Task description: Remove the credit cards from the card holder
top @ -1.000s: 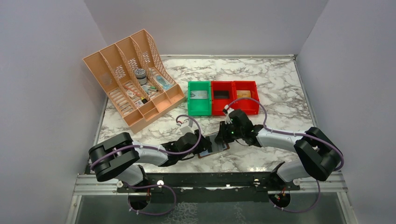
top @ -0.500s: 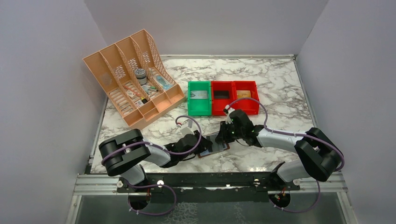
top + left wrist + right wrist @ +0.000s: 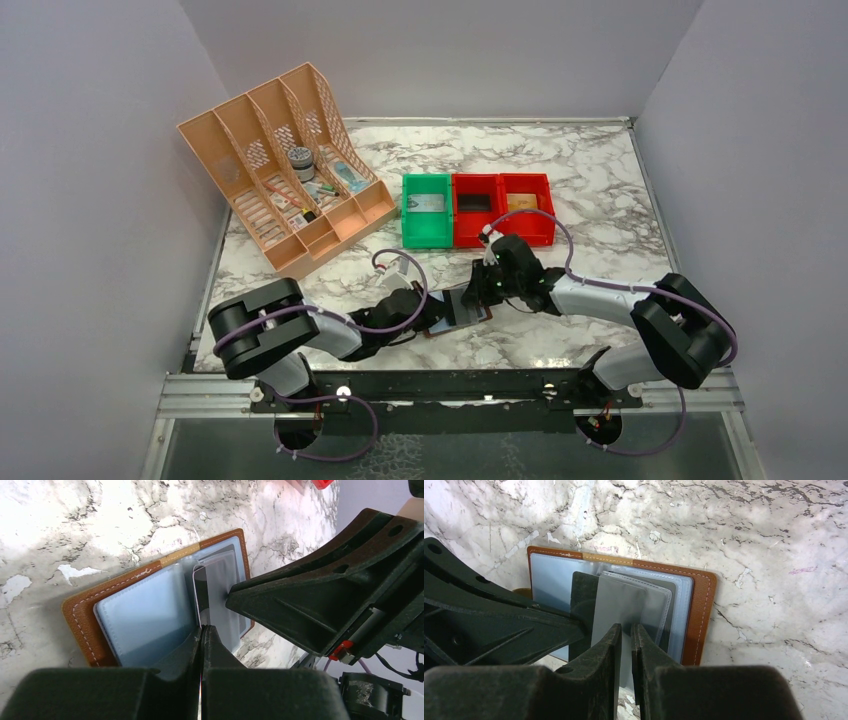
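- Card holder (image 3: 460, 306), brown w/ pale grey-blue lining, lies open and flat on marble worktop (image 3: 580, 180), near the front edge, between the two arms' tips.
- Credit cards (image 3: 583, 587) sit fanned over holder's right half: a dark one at left, a stitched clear sleeve over part of it, which looks grey through it.
- Left gripper (image 3: 201, 630): jaws pressed together, a thin pale card edge running into the seam between them, so clamped on one of the cards. Which one, can't tell.
- Right gripper (image 3: 625, 630): jaws nearly together, only a narrow slit; they are over the clear sleeve, nothing nipped between them.
- Tips of both grippers are over holder's right half, close together but not touching in left wrist view.
- Holder's left half is bare, its blue pocket showing.
- Behind: green bin (image 3: 426, 234) w/ two red bins (image 3: 476, 236) in a row beside it, well apart from holder.
- Peach file rack (image 3: 215, 130) at rear left, small items in its slots.
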`<state>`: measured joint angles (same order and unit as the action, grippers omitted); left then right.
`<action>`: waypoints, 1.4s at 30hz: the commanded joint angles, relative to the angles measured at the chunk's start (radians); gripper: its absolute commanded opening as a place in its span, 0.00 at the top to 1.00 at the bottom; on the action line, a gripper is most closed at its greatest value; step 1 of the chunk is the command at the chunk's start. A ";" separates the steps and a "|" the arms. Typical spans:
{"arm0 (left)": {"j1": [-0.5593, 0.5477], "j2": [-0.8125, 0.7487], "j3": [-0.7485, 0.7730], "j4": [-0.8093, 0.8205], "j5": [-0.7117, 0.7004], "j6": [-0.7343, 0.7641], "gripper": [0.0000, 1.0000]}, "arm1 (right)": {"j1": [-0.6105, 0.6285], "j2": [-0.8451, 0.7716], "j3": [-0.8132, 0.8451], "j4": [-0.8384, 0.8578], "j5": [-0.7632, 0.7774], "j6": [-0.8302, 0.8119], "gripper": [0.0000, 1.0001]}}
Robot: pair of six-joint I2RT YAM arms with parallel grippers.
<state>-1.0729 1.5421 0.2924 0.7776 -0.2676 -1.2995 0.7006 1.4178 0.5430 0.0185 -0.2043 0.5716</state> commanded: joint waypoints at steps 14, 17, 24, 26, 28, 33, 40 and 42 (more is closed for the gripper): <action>-0.004 -0.090 0.025 -0.147 -0.025 0.075 1.00 | -0.006 -0.089 0.065 -0.139 -0.167 -0.151 0.87; -0.004 -0.095 0.024 -0.154 -0.028 0.075 1.00 | -0.005 -0.067 0.062 -0.115 -0.208 -0.156 0.86; -0.002 -0.099 0.027 -0.152 0.000 0.075 0.89 | -0.004 0.038 0.040 -0.124 -0.025 -0.077 0.87; -0.001 -0.094 0.033 -0.152 0.014 0.078 0.81 | -0.004 0.043 0.018 -0.110 -0.014 -0.067 0.87; -0.001 -0.088 0.036 -0.148 0.023 0.075 0.75 | -0.005 0.050 0.003 -0.092 -0.033 -0.062 0.87; 0.004 -0.070 0.025 -0.095 0.045 0.066 0.69 | -0.004 0.063 -0.015 -0.071 -0.041 -0.047 0.87; 0.019 0.020 -0.005 0.077 0.102 0.018 0.69 | -0.005 0.057 -0.023 -0.071 -0.043 -0.050 0.87; 0.019 0.052 -0.015 0.135 0.108 -0.007 0.69 | -0.005 0.054 -0.026 -0.070 -0.044 -0.050 0.87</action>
<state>-1.0527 1.5314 0.2974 0.7494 -0.2241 -1.2556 0.6983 1.4418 0.5598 -0.0151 -0.3122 0.5320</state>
